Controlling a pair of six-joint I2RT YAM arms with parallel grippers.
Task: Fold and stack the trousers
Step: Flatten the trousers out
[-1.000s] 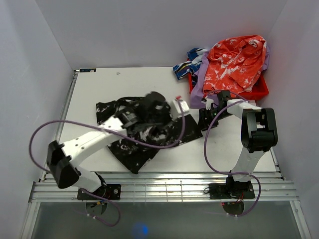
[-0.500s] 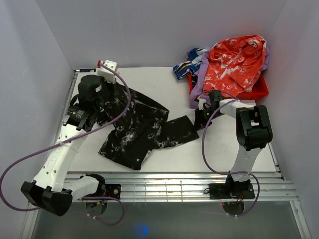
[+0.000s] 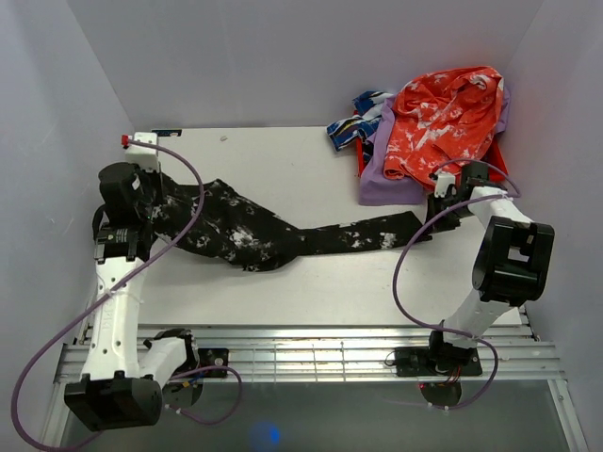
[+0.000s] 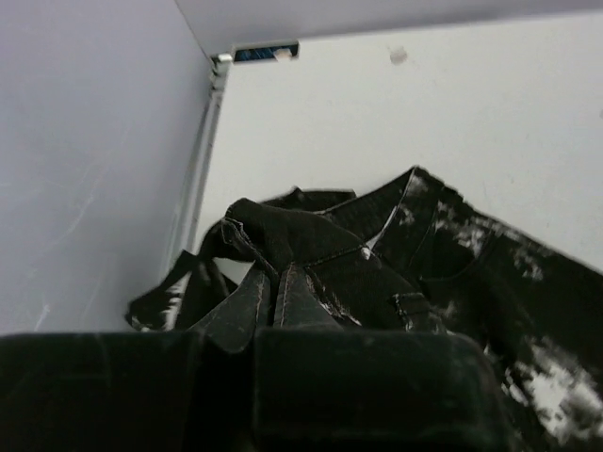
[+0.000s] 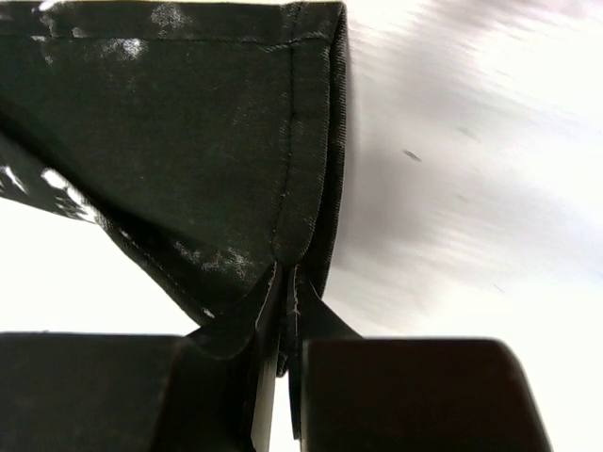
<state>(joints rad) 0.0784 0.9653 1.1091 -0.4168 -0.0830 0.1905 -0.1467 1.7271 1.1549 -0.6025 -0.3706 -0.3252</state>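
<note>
**Two arms hold black trousers stretched across the table**

A pair of black trousers (image 3: 273,235) splashed with white lies in a long, slightly sagging band across the middle of the white table (image 3: 283,155). Each end is pinched by one arm.

At the left edge, the left gripper (image 3: 143,209) is closed tight on the bunched waist end. In the left wrist view its fingers (image 4: 278,287) meet on a raised fold of dark cloth, and the rest of the garment (image 4: 462,273) spreads away to the right over the table. The side wall (image 4: 85,141) stands just beside it.

On the right, the right gripper (image 3: 435,217) is clamped on the leg end. Its wrist camera shows the jaws pressed together (image 5: 287,301) on the stitched hem, with the leg (image 5: 179,132) running away from the fingers, flat and doubled over.

The middle of the garment rests on the table, its widest and most crumpled part left of centre.

A pile of clothes (image 3: 443,108) in orange-red, purple and blue sits heaped at the back right corner, partly over a red bin (image 3: 497,172). It is near the right gripper but apart from the trousers. A purple cable (image 3: 179,179) loops along each arm.
</note>
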